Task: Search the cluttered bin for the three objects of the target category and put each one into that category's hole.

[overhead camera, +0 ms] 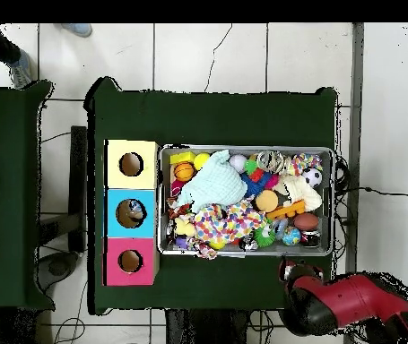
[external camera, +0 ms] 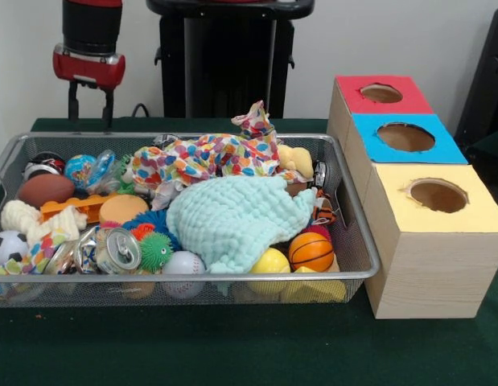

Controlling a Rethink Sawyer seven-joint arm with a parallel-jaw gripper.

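The wire mesh bin (external camera: 192,279) (overhead camera: 164,202) is full of toys. A clear wrinkly bottle with a blue-and-white label (external camera: 93,168) lies at its back left corner in the front view. More crumpled clear plastic (external camera: 68,256) shows beside the silver soda can (external camera: 118,249); I cannot tell whether it is a bottle. The blue-surround hole (external camera: 405,137) (overhead camera: 131,213) is in the middle of the wooden box, and something pale shows inside it from overhead. My gripper (external camera: 89,108) (overhead camera: 290,267) hangs open and empty above the table, just behind the bin's back left corner.
A mint green cloth (external camera: 232,217) and a spotted colourful cloth (external camera: 204,157) cover the bin's middle. Balls, a rope toy and a small football lie around them. The red-surround hole (external camera: 381,93) and the yellow-surround hole (external camera: 438,195) flank the blue one.
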